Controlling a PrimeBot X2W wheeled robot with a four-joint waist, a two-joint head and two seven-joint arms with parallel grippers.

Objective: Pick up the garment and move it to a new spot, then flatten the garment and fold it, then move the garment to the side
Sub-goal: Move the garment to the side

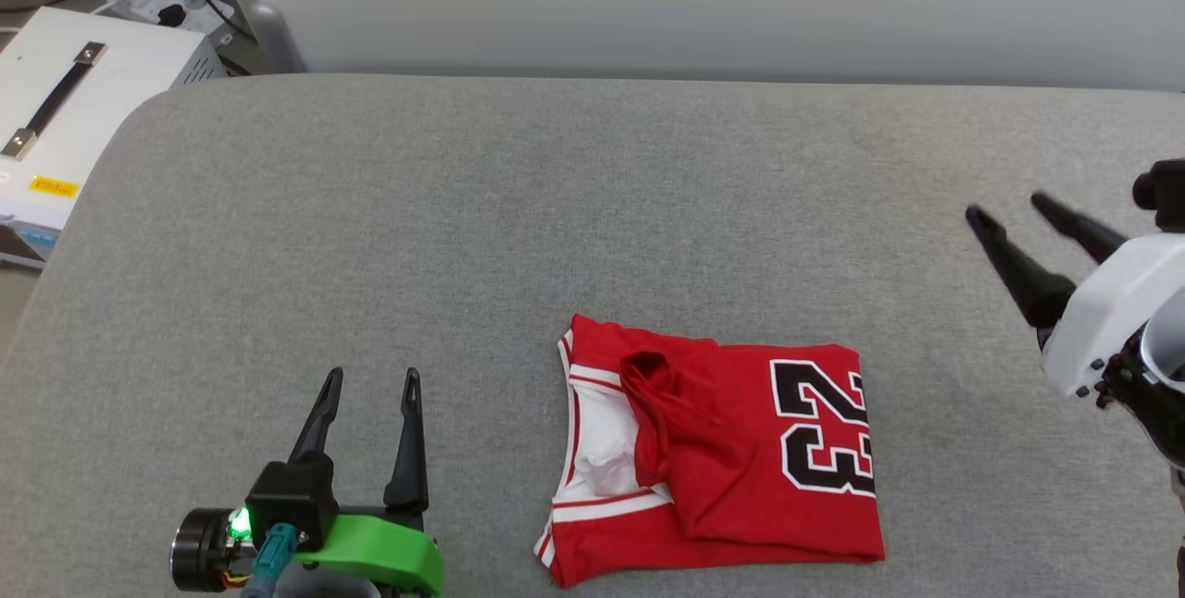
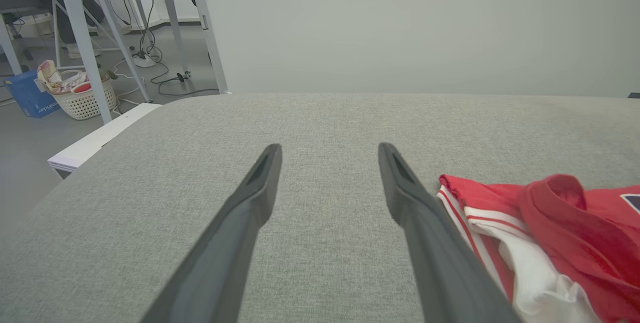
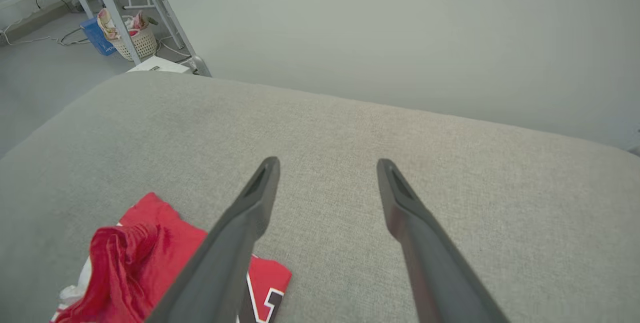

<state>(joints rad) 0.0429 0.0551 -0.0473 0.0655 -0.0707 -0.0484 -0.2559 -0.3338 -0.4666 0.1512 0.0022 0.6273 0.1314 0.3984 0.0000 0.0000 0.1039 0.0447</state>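
**Loosely bunched shirt lies between two open grippers; the folding is still to be done**

The left gripper has its jaws spread wide with nothing between them; the right gripper is likewise spread and empty. The garment lies on the grey table top, just to the right of the left gripper and apart from it; from the right gripper it sits well off to the left and nearer the robot. Neither gripper touches it.

Judging by its shape, the shirt is only loosely doubled over, and picking it up, flattening and folding it still remain. The risks, as I judge them:
- a pinch on the top layer alone would peel the fold open, since the layers lie loose on one another;
- a lift by one edge would let the rest hang and unfold;
- dragging it could bunch the lower layer against the woven table cover;
- a finger could catch in the raised collar loop and pull the pile askew.

The shirt is thin, smooth, limp red cloth in a rough rectangle with soft, uneven edges; a crumpled white sleeve with red-and-white stripes shows on the side towards the left gripper; a black, white-edged "23" lies flat on top. The table cover is matt, finely woven grey cloth with rounded corners. The fingers are long, dark, stiff and tapered.
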